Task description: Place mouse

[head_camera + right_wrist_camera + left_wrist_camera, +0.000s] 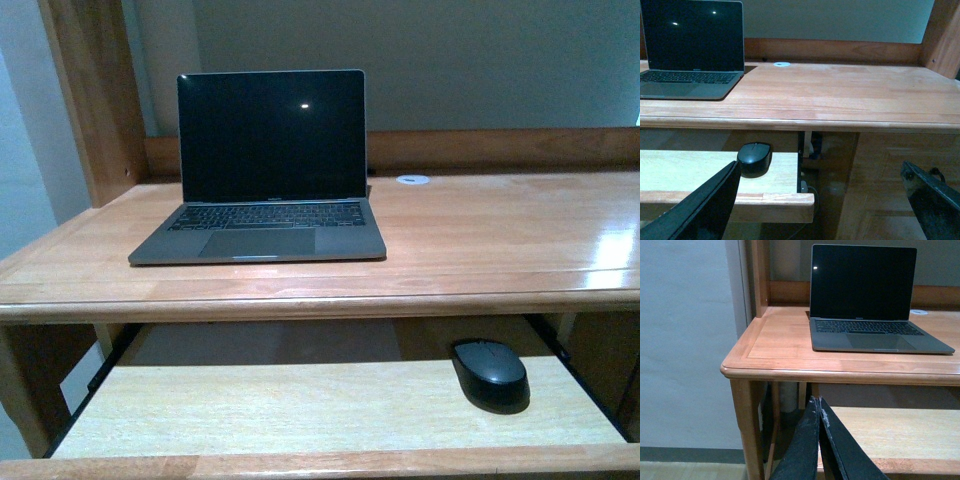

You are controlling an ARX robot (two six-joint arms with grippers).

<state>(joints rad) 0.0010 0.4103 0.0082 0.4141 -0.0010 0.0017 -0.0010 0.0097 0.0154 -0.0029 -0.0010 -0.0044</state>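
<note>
The black oval mouse (490, 373) lies on the pull-out keyboard tray (300, 410) below the desk top, near the tray's right end. It also shows in the right wrist view (754, 156). My right gripper (822, 187) is open and empty, its fingers (710, 205) spread wide, in front of the tray's right corner and apart from the mouse. My left gripper (818, 401) is shut and empty, in front of the desk's left end. Neither arm shows in the front view.
A grey open laptop (265, 170) with a dark screen stands on the wooden desk (480, 240) at the left. A small white disc (412, 180) lies near the back rail. Wooden uprights (95, 90) flank the desk. The tray's front edge (775, 200) juts out.
</note>
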